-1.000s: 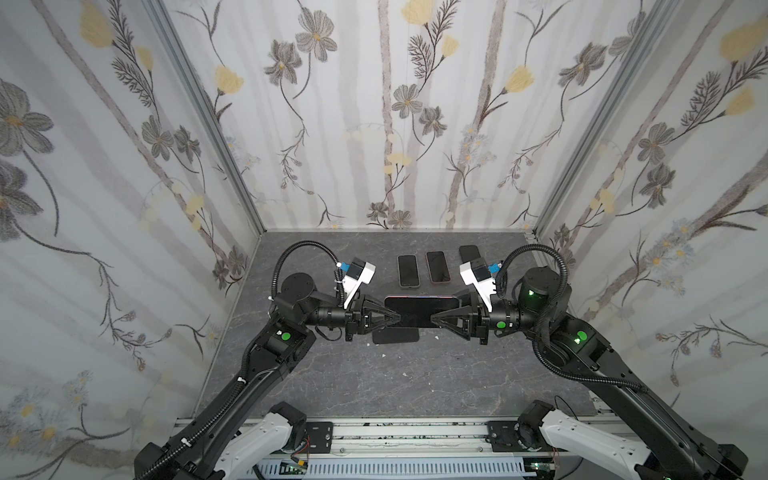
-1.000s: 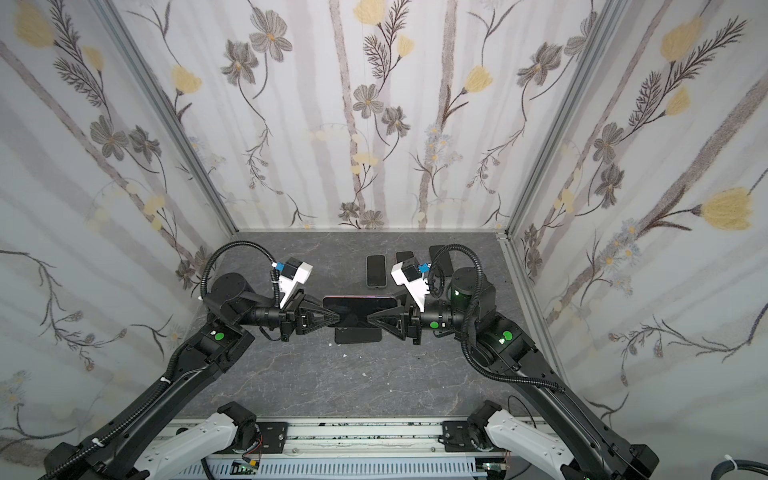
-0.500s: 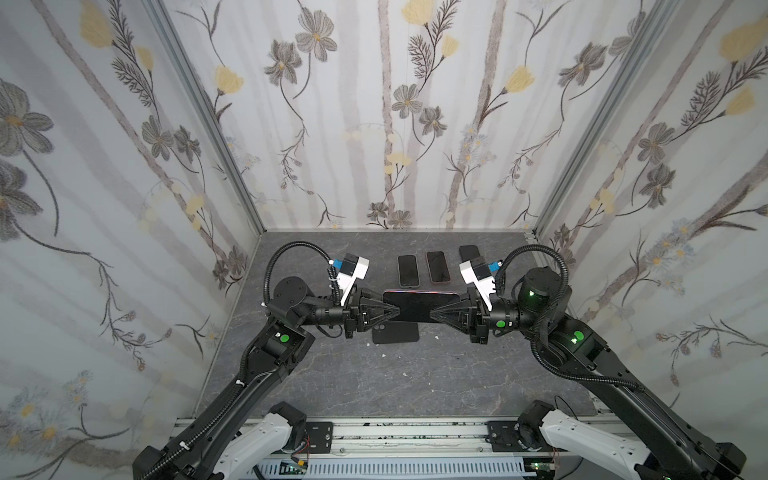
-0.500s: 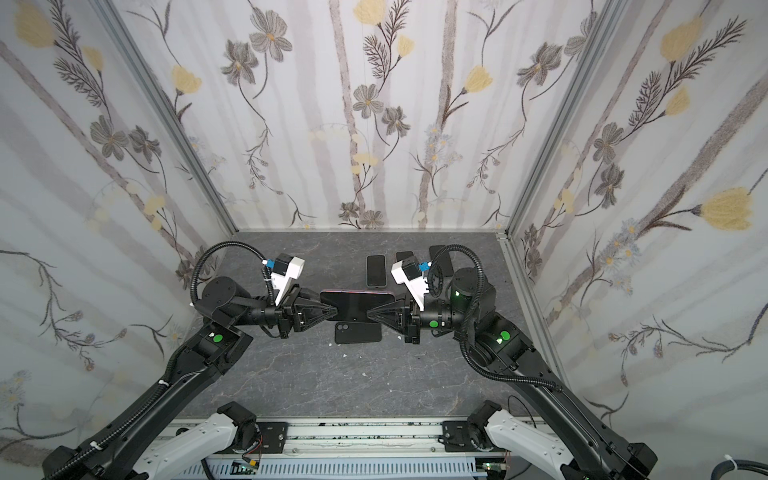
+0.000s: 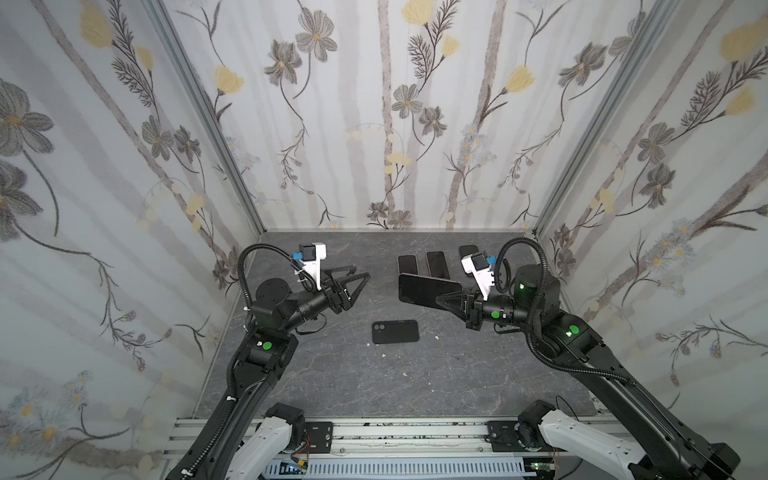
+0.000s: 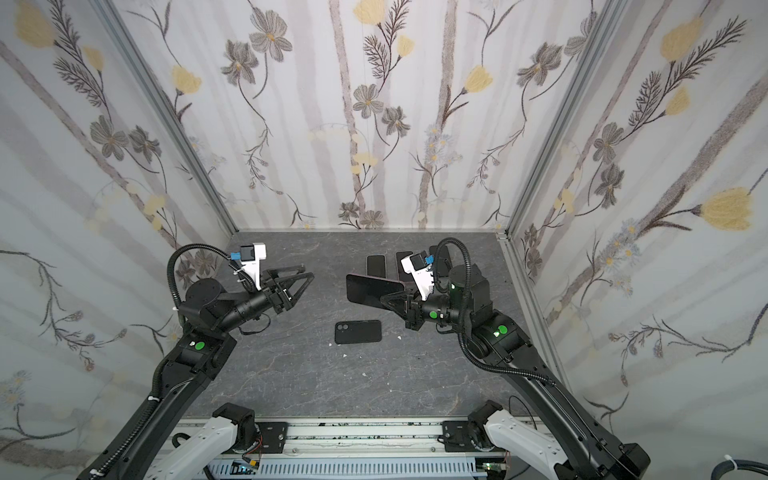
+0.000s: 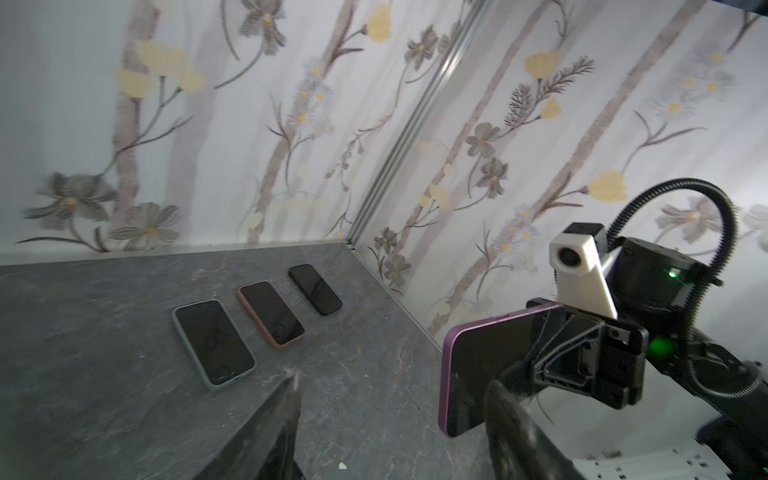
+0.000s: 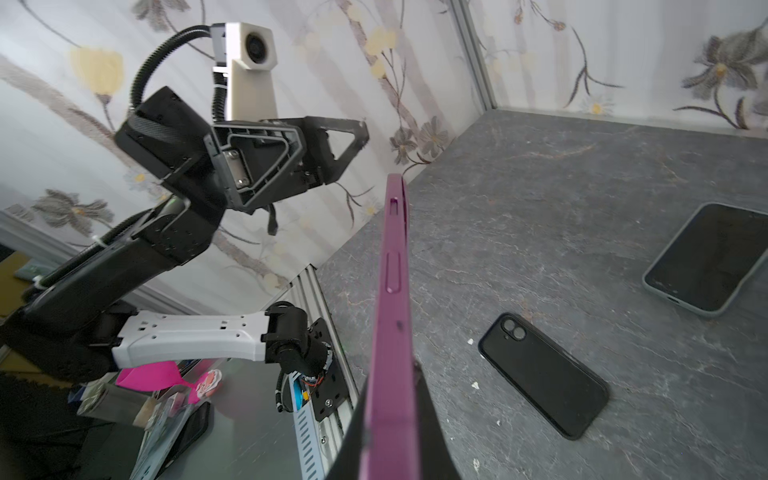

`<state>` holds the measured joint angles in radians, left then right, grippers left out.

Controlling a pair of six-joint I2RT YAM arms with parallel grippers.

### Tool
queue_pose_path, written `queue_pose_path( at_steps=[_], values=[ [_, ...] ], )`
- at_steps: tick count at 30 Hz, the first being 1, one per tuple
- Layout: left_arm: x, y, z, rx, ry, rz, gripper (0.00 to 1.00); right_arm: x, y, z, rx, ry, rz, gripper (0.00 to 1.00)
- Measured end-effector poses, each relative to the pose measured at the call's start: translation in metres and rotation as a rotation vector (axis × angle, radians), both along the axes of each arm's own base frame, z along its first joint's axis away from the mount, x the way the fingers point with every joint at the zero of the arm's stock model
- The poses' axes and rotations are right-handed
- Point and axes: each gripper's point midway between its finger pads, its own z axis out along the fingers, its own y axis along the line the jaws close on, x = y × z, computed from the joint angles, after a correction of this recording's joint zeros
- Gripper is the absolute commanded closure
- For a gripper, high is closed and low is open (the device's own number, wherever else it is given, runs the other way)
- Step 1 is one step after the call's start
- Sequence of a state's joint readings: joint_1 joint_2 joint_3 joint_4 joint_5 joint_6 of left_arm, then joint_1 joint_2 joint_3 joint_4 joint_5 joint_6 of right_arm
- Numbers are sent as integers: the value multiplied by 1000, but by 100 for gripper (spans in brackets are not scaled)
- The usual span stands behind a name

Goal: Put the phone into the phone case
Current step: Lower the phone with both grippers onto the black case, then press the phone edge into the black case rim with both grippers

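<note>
My right gripper [image 5: 441,299] [image 6: 387,300] [image 8: 390,386] is shut on one short end of a purple phone. It holds the phone on edge above the table, and its dark face shows. My left gripper [image 5: 360,272] [image 6: 305,270] [image 7: 392,382] stands open and empty, well to the left of the phone. An empty black phone case [image 5: 395,331] [image 6: 358,331] [image 8: 544,374] lies flat between the arms, open side up, showing two camera holes.
Three cased phones lie face up in a row at the back right: a grey-green one [image 5: 407,264] [image 7: 214,343], a pink one [image 5: 437,264] [image 7: 272,313] and a black one [image 5: 468,250] [image 7: 315,289]. Small white crumbs dot the grey table [image 5: 374,374]. Flowered walls close three sides.
My left gripper opened, let go of the purple phone and drew back to the left. The right gripper tightened on the phone and carried it right and farther back, uncovering the black case.
</note>
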<state>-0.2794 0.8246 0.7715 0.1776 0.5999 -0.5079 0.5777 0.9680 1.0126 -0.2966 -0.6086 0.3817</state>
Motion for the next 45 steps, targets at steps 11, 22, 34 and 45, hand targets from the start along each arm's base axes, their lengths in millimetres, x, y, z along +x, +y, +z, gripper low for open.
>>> queue_pose_path(
  at_steps=[11, 22, 34, 45],
  values=[
    [57, 22, -152, 196, 500, 225, 36, 29, 26, -147, -166, 523, -26, 100],
    [45, 15, -247, 205, 760, 193, 41, 59, 54, -207, -112, 754, -80, 100],
    [37, -23, -292, 258, 879, 42, 43, 66, 81, -246, -137, 866, -20, 100],
    [30, -33, -320, 300, 948, 3, 50, 61, 86, -261, -139, 902, 27, 100]
  ],
)
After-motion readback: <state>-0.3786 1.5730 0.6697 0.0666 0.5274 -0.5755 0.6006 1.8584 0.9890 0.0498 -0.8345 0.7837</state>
